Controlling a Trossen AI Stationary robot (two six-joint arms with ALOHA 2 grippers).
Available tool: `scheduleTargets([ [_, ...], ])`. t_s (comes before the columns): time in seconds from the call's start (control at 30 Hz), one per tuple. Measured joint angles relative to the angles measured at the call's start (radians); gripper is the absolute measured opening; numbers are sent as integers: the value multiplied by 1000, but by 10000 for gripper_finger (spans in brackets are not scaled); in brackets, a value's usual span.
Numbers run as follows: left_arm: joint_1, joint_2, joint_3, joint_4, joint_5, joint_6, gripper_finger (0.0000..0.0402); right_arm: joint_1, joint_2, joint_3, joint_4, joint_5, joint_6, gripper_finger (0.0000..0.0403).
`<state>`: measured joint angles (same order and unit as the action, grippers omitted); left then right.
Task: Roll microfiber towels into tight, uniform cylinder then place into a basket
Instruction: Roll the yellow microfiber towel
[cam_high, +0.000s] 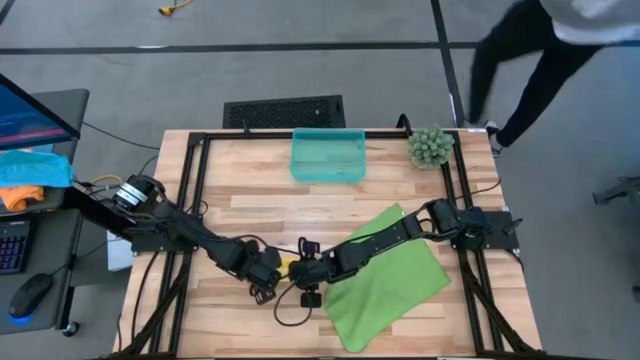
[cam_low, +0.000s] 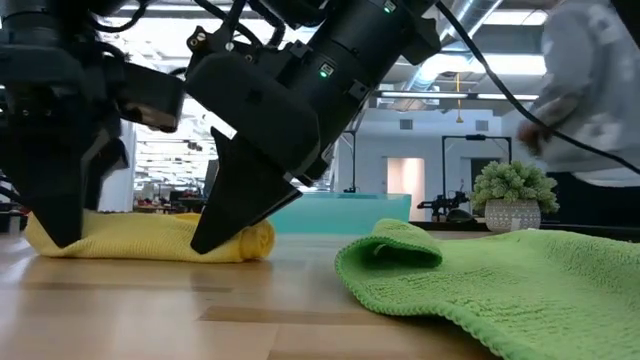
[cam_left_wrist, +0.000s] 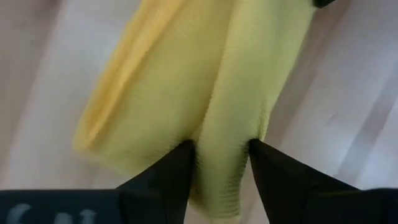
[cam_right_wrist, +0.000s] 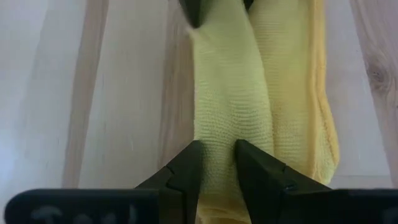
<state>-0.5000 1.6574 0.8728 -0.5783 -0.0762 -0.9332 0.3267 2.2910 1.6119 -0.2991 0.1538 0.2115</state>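
The yellow towel (cam_low: 150, 238) lies on the table as a long, narrow, loosely rolled band, near the front middle. My left gripper (cam_left_wrist: 221, 168) stands at its left end, open, with a raised fold between its fingers. At the band's right end, my right gripper (cam_right_wrist: 217, 162) is part open, with a fold between its fingers. From above, both grippers (cam_high: 272, 278) (cam_high: 305, 272) hide most of the yellow cloth (cam_high: 287, 265). The lime green towel (cam_high: 385, 275) lies spread on the table at the right, one corner turned over (cam_low: 400, 245). The teal basket (cam_high: 327, 155) stands at the far edge. My left gripper points down onto the yellow towel's left end. Its open fingers (cam_left_wrist: 177, 171) stand on either side of a raised fold (cam_left_wrist: 221, 143) that fills the gap between them. The towel lies on the table. My right gripper has a lengthwise fold of the yellow towel (cam_right_wrist: 217, 134) between its two part-open fingers, near the band's right end. It comes slanting down from the right, its fingers in line with the fold. The towel rests on the table, and a second ridge (cam_right_wrist: 292, 106) lies free beside the fingers.
A small potted plant (cam_high: 430, 147) stands at the far right corner, beside the basket. A black vented panel (cam_high: 285, 110) lies beyond the far edge. A person (cam_high: 540, 60) moves past the far right corner. Bare wood lies between the towels and the basket.
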Motion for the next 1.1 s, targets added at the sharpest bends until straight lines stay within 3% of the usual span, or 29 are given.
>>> scheduleTargets([
  [0.3, -115, -172, -1, -214, -200, -103, 153, -1, 1, -1, -3, -21, 1, 127],
  [0.6, -299, -144, 3, 79, -453, 134, 152, -1, 1, -2, -1, -23, 1, 127],
  [0.9, -222, -13, 3, 91, -438, 163, 152, 0, 1, -3, 0, -23, 0, 127],
  [1.1, -167, -2, -1, 43, -340, 109, 152, 0, 1, -3, -1, -25, 0, 127],
])
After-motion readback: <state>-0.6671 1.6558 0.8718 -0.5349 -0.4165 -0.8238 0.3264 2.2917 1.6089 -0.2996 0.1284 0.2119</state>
